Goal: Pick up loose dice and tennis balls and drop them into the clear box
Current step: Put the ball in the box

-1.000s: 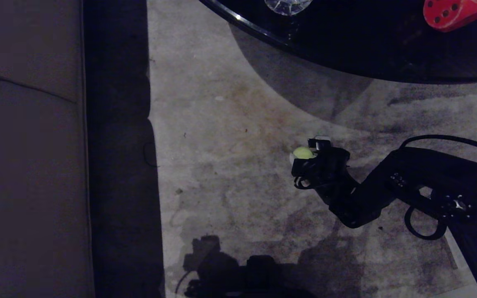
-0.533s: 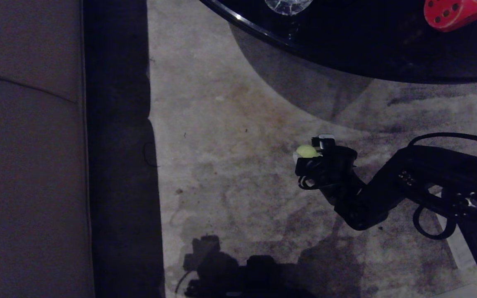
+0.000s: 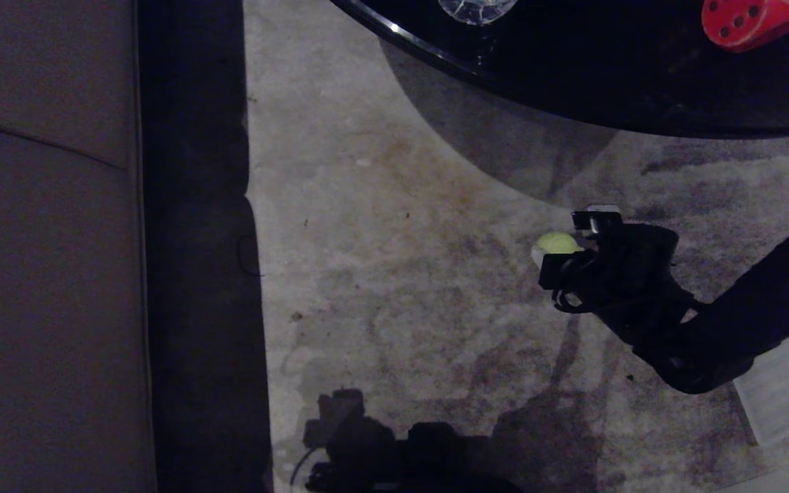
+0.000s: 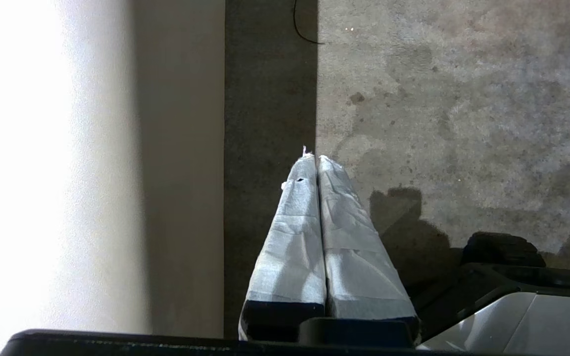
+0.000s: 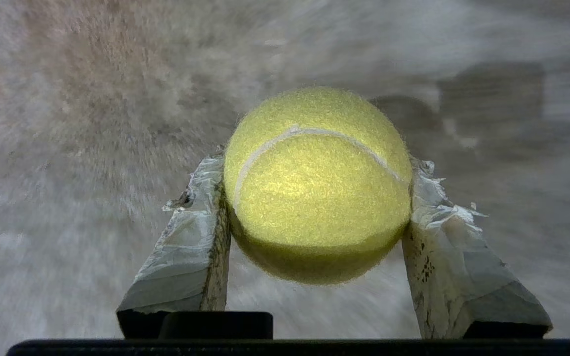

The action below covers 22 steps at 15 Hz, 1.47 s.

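While right gripper [image 5: 314, 198] pinches tennis ball [image 5: 317, 183], mottled carpet [image 3: 381, 274] lies beneath.

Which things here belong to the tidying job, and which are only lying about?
Job:
- tennis ball, held in the right gripper
- red die on the dark table

Lying about:
- glass object on the table
- sofa
- carpet
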Available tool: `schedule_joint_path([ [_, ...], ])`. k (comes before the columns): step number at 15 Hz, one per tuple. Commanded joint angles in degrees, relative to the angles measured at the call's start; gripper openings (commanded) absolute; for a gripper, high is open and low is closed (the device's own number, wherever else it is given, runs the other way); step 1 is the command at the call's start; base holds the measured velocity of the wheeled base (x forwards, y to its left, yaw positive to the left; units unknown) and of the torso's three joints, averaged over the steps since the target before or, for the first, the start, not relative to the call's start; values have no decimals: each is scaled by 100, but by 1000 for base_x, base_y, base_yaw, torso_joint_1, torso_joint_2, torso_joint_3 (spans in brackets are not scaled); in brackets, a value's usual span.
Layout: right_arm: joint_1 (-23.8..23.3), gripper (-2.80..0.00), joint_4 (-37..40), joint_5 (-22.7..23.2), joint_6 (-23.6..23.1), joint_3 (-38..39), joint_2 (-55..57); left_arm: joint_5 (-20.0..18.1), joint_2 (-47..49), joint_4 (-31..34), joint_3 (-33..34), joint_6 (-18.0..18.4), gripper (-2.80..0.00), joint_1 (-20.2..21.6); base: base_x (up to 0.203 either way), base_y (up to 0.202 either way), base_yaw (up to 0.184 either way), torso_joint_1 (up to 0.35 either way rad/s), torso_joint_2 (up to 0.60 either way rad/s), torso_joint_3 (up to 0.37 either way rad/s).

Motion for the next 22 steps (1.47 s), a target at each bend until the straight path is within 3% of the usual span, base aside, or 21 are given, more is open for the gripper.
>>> schedule_joint_path([
  [1,-97,-280,105,-3,-23,320,-921,1,6,-1,0,-5,-280,0,0,0,0,0,0,0],
  [5,-321,-280,1489,8,-61,937,-2573,-2,0,-1,0,-2,-280,0,0,0,0,0,0,0],
  [10,-458,-280,3273,31,-7,2386,-5395,4,0,-1,0,-5,-280,0,0,0,0,0,0,0],
  [16,-1155,-280,5968,148,185,3595,-8977,-5,0,-1,0,4,-280,0,0,0,0,0,0,0],
  [19,-1867,-280,6599,424,236,4239,-9878,-3,0,-1,0,2,-280,0,0,0,0,0,0,0],
  [22,-2076,-280,6513,948,169,4477,-10160,-2,0,-1,0,-5,-280,-6,0,0,0,0,0,0],
])
